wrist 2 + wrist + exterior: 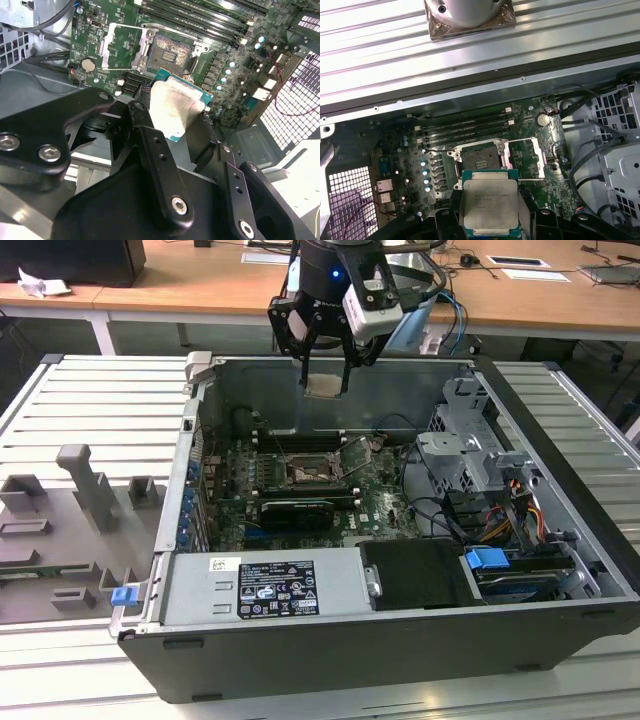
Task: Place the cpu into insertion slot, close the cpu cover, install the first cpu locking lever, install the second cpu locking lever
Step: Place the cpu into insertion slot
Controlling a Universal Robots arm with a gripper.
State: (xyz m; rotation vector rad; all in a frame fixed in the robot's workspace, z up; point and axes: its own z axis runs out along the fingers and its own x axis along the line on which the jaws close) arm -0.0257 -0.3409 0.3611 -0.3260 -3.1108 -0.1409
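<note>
The end effector (pixel 325 383) grips the cpu (pixel 489 205) — silver face, green edge — above the insertion slot (pixel 480 159).

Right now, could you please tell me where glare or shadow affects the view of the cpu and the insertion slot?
Second wrist view: glare whitens much of the cpu. First wrist view: the insertion slot is dim but evenly lit. Exterior view: the motherboard lies shaded inside the case.
</note>
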